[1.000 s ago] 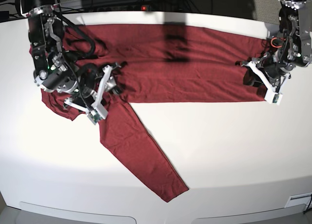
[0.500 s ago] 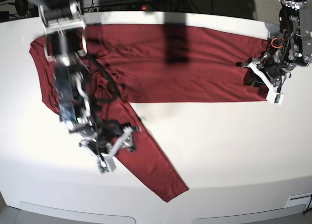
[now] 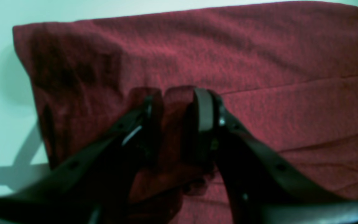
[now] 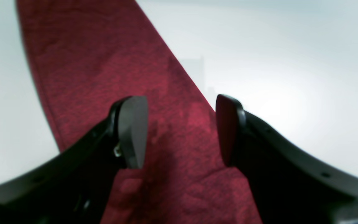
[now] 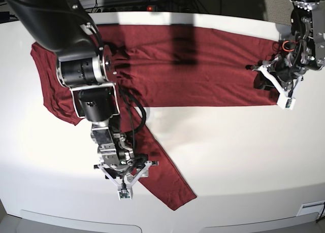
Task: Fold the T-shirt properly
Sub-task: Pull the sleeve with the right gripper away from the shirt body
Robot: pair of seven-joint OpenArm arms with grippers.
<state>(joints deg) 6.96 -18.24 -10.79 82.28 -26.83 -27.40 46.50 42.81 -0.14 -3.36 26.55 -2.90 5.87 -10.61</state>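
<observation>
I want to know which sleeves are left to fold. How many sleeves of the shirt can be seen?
1. A sleeve of the shirt runs from the body toward the table's near edge, under the right gripper. A second may be hidden in the folded body.

My right gripper hangs over the sleeve, jaws spread, with nothing between them but flat cloth. From there, bare table lies open from 2 to 3 o'clock, and again at 8 to 10 o'clock. My own right arm looms at 12 o'clock, blocking any straight path up to the T-shirt. My left gripper sits at the shirt's 3 o'clock end, nothing between its jaws, so that gap is free. Beyond that end only bare table shows at 9 o'clock in the left wrist view.
</observation>
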